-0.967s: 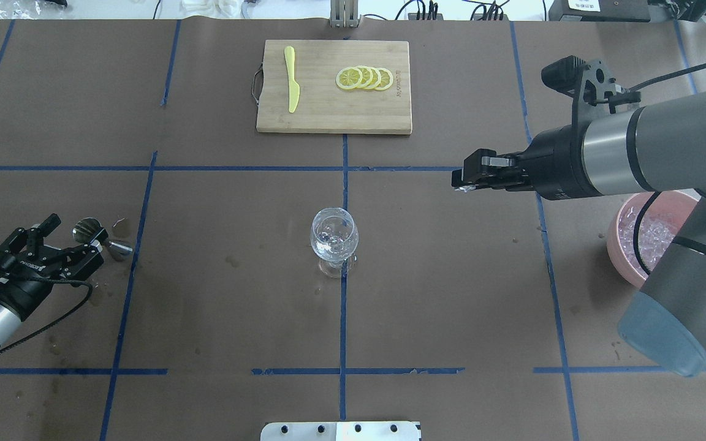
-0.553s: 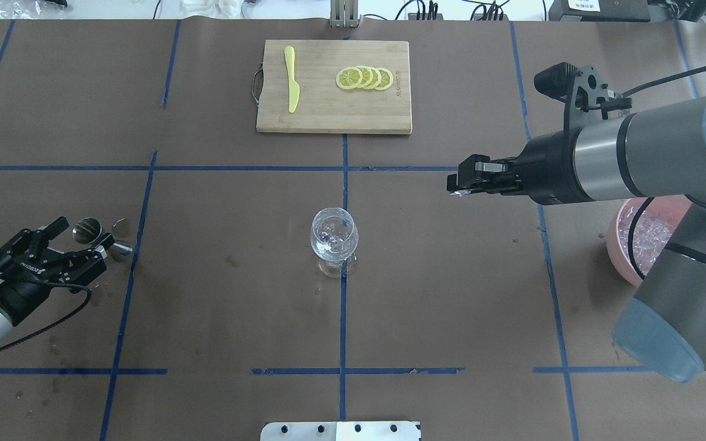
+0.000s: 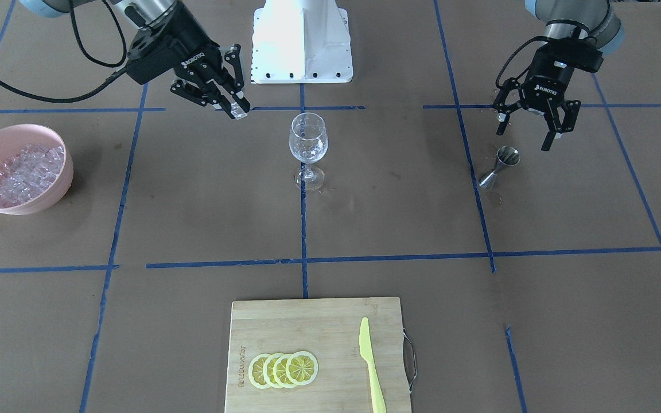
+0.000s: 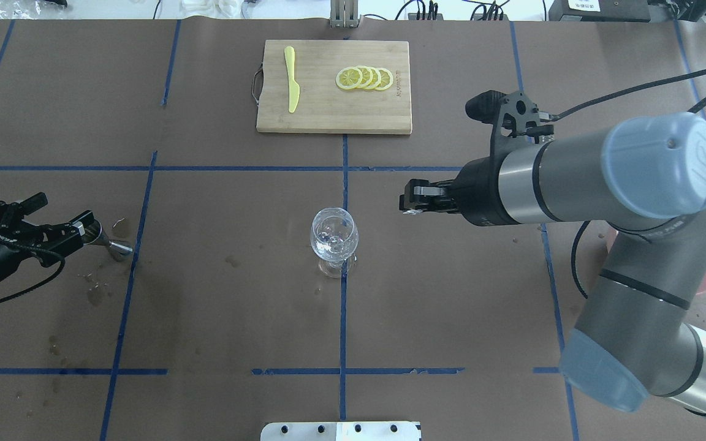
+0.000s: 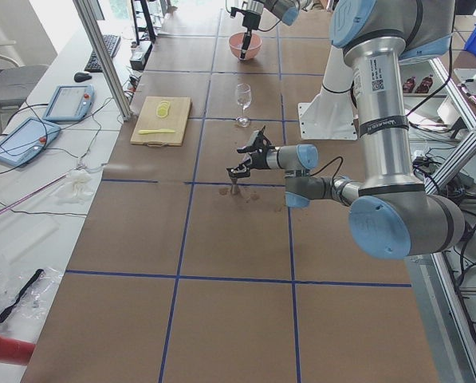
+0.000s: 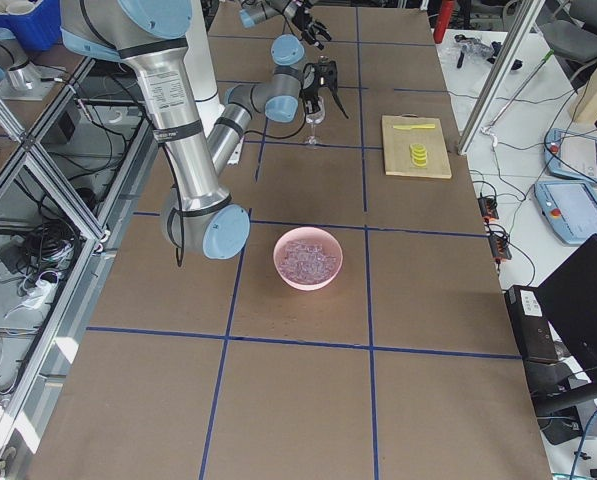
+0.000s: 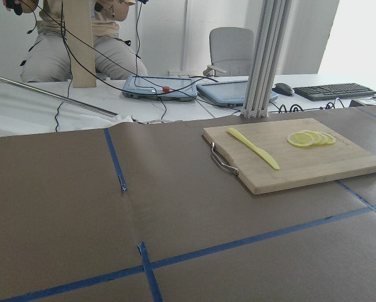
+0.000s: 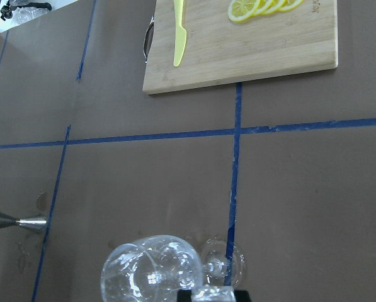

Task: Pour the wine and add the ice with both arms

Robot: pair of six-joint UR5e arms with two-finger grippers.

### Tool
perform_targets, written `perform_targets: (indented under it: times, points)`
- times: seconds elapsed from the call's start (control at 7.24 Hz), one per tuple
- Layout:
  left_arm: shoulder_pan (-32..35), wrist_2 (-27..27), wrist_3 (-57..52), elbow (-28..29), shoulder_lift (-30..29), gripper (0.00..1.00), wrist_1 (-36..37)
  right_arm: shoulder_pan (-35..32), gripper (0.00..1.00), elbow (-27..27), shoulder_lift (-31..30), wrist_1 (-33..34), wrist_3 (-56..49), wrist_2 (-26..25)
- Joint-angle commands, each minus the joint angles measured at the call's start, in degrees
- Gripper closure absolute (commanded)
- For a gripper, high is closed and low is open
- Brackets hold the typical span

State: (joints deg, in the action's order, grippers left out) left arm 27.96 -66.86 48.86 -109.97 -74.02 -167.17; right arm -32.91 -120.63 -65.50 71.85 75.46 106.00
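Lemon slices [image 3: 283, 369] four; wineglass [image 3: 307, 140] one; right hand [image 3: 237, 109] pinching one ice cube [image 8: 214, 294].

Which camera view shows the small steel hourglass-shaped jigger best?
Exterior front-facing: the jigger stands whole, unobstructed. Overhead, the left gripper partly covers its cup; the right wrist view crops it at the edge; exterior left shows it tiny.

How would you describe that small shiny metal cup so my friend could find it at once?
Start at the clear stemmed wine glass in the middle of the brown paper-covered table, then look across to the robot's left claw. Beside its open tips sits a small steel hourglass-shaped measuring cup, the only shiny metal vessel there.
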Motion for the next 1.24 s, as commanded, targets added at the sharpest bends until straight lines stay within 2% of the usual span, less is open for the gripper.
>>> perform_targets:
  times: [0.0, 0.14, 0.41, 0.55, 0.83, 0.97, 1.11]
  points:
    - [13.19, -15.16, -3.31, -0.95, -1.29, 0.00, 8.99, 3.37, 1.00, 2.23, 5.55, 4.26, 0.30, -3.60]
    - [18.04, -21.23, -5.95, -0.60, -3.99, 0.00, 11.83, 4.25, 1.00, 3.55, 6.95, 4.26, 0.30, -4.39]
    - [23.25, -26.97, -12.28, -0.60, -5.16, 0.00, 16.49, 6.36, 1.00, 6.37, 8.81, 4.35, 0.30, -5.72]
    - [26.32, -30.66, -12.56, -0.25, -7.95, 0.00, 19.39, 7.24, 1.00, 6.46, 8.81, 4.35, 0.30, -5.72]
    - [26.62, -30.96, -13.44, -0.07, -8.07, 0.00, 19.60, 7.69, 1.00, 6.46, 8.98, 4.35, 0.30, -5.72]
    - [26.70, -31.05, -13.44, -0.07, -7.98, 0.00, 19.68, 7.69, 0.93, 6.38, 9.42, 4.26, 0.30, -5.63]
    - [26.71, -31.05, -13.44, 0.36, -7.89, 0.00, 21.16, 7.69, 0.67, 6.37, 9.86, 4.35, 0.47, -5.72]
